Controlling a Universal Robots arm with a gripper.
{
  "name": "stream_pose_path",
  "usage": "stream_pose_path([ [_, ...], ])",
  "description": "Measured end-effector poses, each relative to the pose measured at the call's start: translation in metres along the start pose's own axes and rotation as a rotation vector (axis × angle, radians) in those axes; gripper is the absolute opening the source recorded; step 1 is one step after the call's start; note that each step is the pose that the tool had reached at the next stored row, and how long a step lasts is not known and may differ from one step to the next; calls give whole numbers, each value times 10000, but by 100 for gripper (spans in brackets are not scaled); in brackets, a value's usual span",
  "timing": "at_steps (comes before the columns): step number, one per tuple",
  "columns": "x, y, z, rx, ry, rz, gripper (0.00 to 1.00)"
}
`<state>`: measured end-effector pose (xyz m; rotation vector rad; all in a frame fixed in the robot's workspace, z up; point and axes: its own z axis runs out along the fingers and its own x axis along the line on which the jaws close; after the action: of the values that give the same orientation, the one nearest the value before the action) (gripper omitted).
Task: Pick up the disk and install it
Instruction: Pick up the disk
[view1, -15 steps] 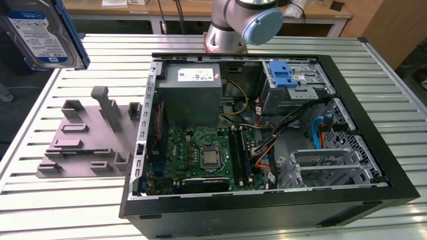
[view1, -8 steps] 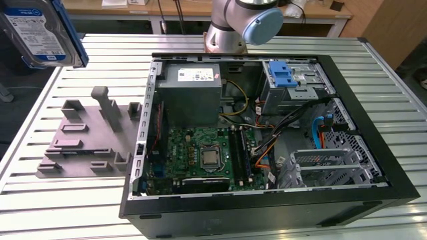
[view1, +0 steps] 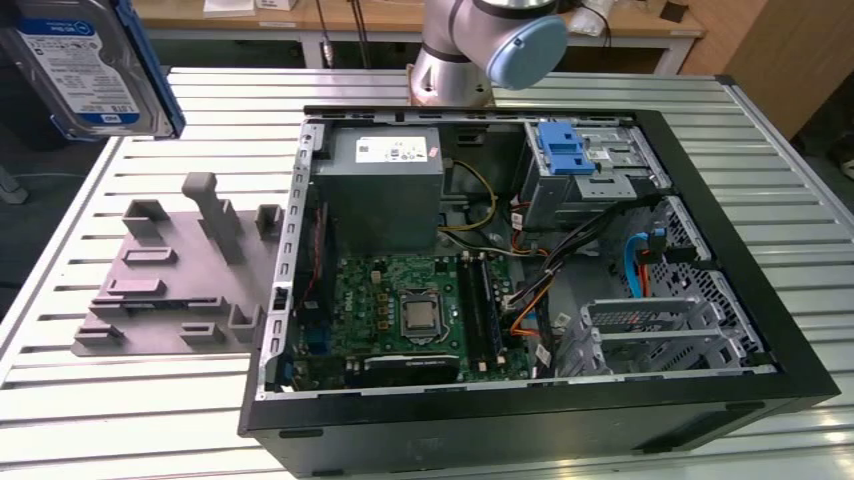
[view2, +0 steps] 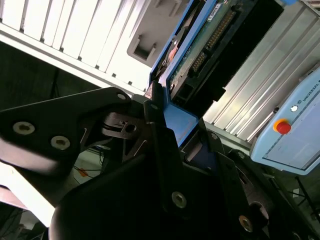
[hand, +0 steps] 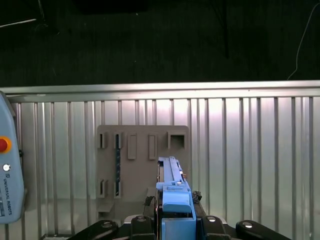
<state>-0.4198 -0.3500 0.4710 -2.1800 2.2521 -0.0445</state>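
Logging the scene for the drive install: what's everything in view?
disk: one, silver with blue frame, held in the air
computer case: one, black, open, on the table
power supply: one, grey, inside the case
circuit board: one, green, inside the case
latch: one, blue, inside the case
holder plate: one, grey, beside the case
table: one, silver, under the case
pendant: one, pale blue, by the table's edge
arm: one, grey, beyond the case
gripper: one, black, shut on the disk

arm (view1: 467, 50): base joint upright | end effector (hand: 175, 207): clamped on disk (view1: 87, 70), aloft
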Motion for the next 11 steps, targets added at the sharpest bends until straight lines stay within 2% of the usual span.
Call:
stream_pose_path([
  [11,1,-265,7,-51,2,-1,36],
])
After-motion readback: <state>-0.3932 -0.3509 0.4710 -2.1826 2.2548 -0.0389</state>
